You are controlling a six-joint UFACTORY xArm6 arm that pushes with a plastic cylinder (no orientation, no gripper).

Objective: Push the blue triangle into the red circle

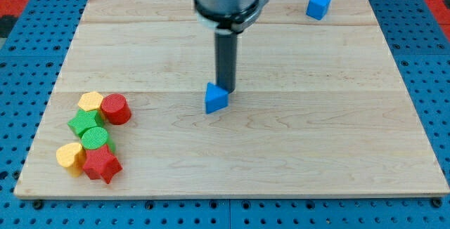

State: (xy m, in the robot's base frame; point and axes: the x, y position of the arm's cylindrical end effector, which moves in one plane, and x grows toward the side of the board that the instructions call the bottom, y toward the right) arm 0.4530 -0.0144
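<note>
While the dark rod hangs down from the view's top, my tip (225, 88) sits right at the upper edge of the blue triangle (216, 98), at about 1 o'clock from it and apparently touching. No pincer exists on this arm, so no spread or pinch can be told. On the tabletop (302, 131) the blue triangle lies near the middle. At roughly 9 o'clock from it, well apart, stands the red circle (116, 109), which is the rightmost piece of a cluster near the view's left. Just beside the red circle, at its 10 o'clock, is a yellow block (91, 102). A green star (84, 123) and a green circle (94, 138) sit below them, then a yellow heart-like block (70, 156) and a red star (103, 164). A blue cube (318, 5) rests alone at 2 o'clock from the triangle, near the far edge.
</note>
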